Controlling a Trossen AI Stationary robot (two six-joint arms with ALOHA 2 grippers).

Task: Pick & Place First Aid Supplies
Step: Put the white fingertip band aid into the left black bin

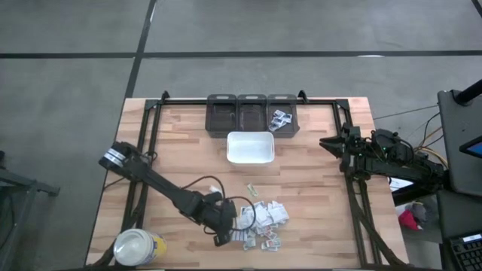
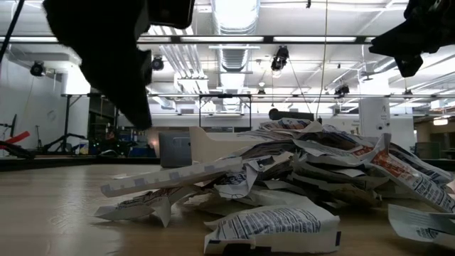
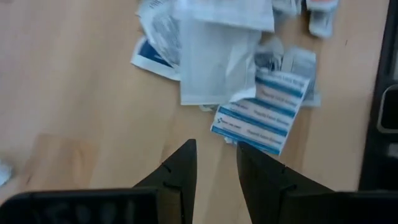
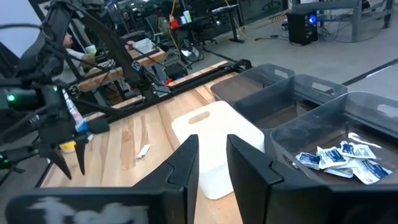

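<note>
The first aid supplies (image 1: 262,220) are small white packets heaped near the table's near edge; in the low view the heap (image 2: 306,178) rests on the wood. A few more packets (image 1: 280,119) lie in the rightmost dark bin. My left gripper (image 1: 228,224) hovers just left of the heap, open by a narrow gap and empty. In its wrist view the left gripper (image 3: 216,149) points down at bare wood, short of a blue-striped packet (image 3: 264,115). My right gripper (image 1: 331,143) waits at the table's right side, above the table, slightly open (image 4: 210,144) and empty.
A white rectangular tray (image 1: 250,147) sits mid-table, in front of three dark bins (image 1: 252,113) along the far edge. A yellow jar with a white lid (image 1: 138,245) stands at the near left corner. One stray packet (image 1: 252,189) lies between tray and heap.
</note>
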